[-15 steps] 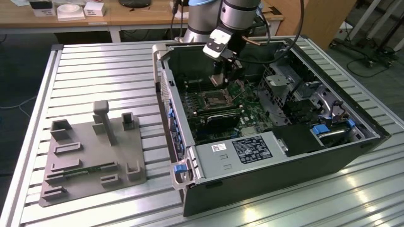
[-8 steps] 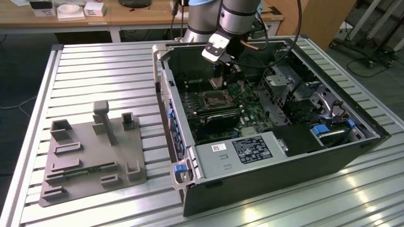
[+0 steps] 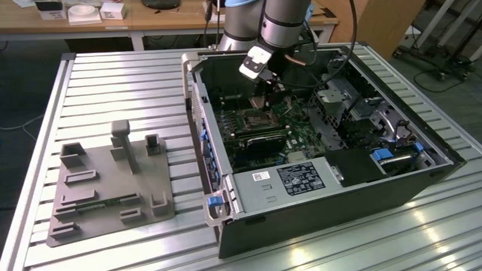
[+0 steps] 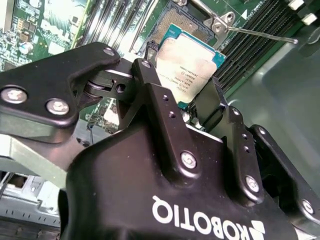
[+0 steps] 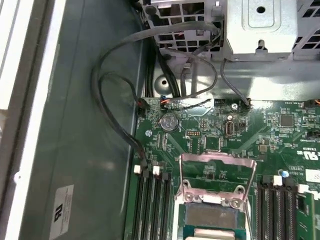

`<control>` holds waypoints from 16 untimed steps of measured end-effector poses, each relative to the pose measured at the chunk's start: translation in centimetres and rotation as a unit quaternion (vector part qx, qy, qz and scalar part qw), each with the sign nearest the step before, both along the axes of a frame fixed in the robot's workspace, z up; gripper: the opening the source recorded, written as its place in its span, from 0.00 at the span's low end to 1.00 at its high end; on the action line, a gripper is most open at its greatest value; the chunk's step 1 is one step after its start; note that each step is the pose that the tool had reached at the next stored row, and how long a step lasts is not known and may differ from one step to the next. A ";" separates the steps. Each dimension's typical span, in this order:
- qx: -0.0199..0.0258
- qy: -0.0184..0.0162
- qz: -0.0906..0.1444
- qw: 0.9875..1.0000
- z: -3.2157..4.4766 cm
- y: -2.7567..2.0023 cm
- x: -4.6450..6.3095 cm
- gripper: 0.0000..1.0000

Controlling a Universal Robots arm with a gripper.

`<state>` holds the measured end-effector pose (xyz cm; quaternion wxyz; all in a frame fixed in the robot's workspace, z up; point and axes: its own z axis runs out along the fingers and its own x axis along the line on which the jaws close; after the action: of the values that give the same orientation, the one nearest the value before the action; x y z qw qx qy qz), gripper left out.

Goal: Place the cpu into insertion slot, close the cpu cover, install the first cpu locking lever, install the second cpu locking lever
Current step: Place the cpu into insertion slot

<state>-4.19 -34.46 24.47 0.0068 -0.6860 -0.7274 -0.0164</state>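
My gripper (image 4: 181, 87) is shut on the cpu (image 4: 192, 57), a small square chip with a silver-grey top and a teal edge, pinched by two opposite sides between the black fingers (image 4: 145, 75). The chip hangs tilted just above the insertion slot (image 4: 182, 12), whose silvery rim shows beyond it. A thin locking lever (image 4: 262, 34) sticks out beside the slot. In the first wrist view the cpu cover (image 5: 217, 161) stands raised off the green board. In the exterior view the gripper (image 3: 265, 93) reaches into the open computer case, over the insertion slot (image 3: 252, 119).
The black computer case (image 3: 324, 186) lies open on a slatted metal table (image 3: 121, 84). Memory slots (image 5: 152, 205) flank the socket, and loose cables (image 5: 115, 100) and a metal drive cage (image 3: 339, 93) stand close by. A grey fixture tray (image 3: 113, 186) sits at the exterior view's left.
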 end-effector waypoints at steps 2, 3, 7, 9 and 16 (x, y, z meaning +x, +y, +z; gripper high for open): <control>0.000 0.000 -0.005 1.000 -0.36 0.00 0.0 0.54; 0.000 0.000 -0.009 1.000 -0.54 0.00 0.0 0.54; 0.000 0.001 -0.045 0.999 -2.15 0.00 0.1 0.54; 0.000 0.001 -0.048 0.999 -2.40 0.00 0.1 0.54; 0.000 0.002 -0.048 0.999 -2.60 0.00 0.1 0.54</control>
<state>-4.10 -34.46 21.87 0.0077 -0.7203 -0.6935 -0.0150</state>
